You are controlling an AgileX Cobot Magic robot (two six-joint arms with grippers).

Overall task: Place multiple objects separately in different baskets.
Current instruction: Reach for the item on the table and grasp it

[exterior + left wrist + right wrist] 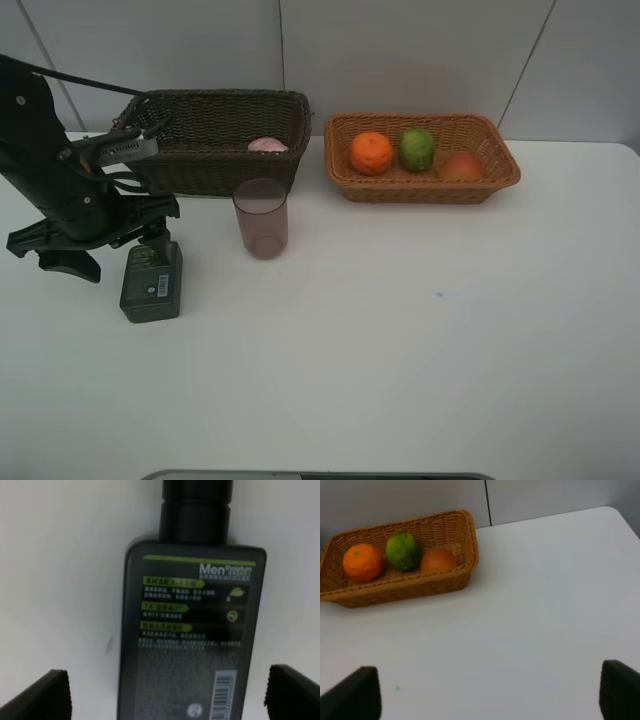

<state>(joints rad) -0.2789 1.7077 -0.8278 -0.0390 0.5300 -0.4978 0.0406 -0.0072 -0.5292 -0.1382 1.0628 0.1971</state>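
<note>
Currently I am holding the left gripper (165,695) wide open, flask (195,630) lying flat between its fingers (37,695), presumably lining up a grasp.

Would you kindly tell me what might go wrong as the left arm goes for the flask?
1. The flask lies flat and off-centre between the fingers of the open left gripper. One finger may touch first and twist or push it rather than grip it.
2. The cup stands upright near the flask, just in front of the dark basket. A swing toward that basket could tip it.
</note>
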